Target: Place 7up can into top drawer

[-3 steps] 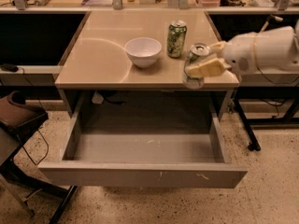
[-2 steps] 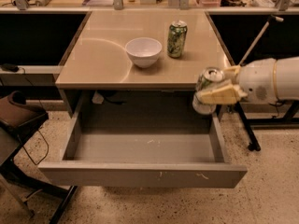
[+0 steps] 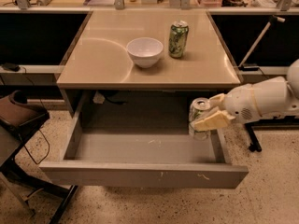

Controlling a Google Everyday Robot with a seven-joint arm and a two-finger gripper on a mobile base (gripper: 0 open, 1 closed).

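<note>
the wide, shallow grey top drawer (image 3: 140, 174) stands pulled open, so i'd ease the small silvery-white aluminium 7up can with green markings (image 3: 200, 109) a touch left, away from the drawer's right wall, and lower it upright until its base sits on the drawer floor before letting go. the can is upright over the drawer's right end, and the cream two-finger gripper (image 3: 205, 113), reaching in from the right, is clenched around its side.
</note>
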